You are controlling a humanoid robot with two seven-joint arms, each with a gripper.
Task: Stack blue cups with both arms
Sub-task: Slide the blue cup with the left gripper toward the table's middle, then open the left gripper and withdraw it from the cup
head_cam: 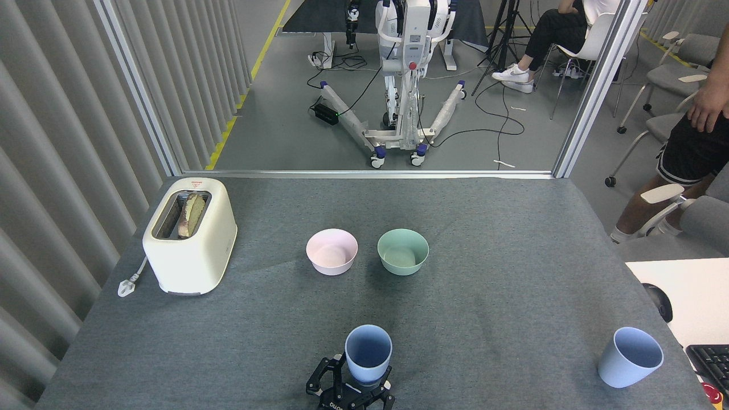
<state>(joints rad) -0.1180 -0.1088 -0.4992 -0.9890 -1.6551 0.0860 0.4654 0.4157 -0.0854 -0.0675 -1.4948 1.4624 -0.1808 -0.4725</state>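
At 6 o'clock on the grey surface (484, 239), the left gripper (353, 384) has its black fingers (319, 378) clamped around an upright blue cup (368, 353). The second cup (629, 357) stands free at 4 o'clock, well apart. The right gripper is out of view.

Left gripper (359, 386) cut off by bottom edge, arm out of frame; white lettering on it only partly readable. The held blue cup (368, 353) hides its own base and the finger contact. Keyboard (709, 363) and red object (712, 394) clipped at right edge. Standing person (686, 154) and seated person (555, 34) cropped.
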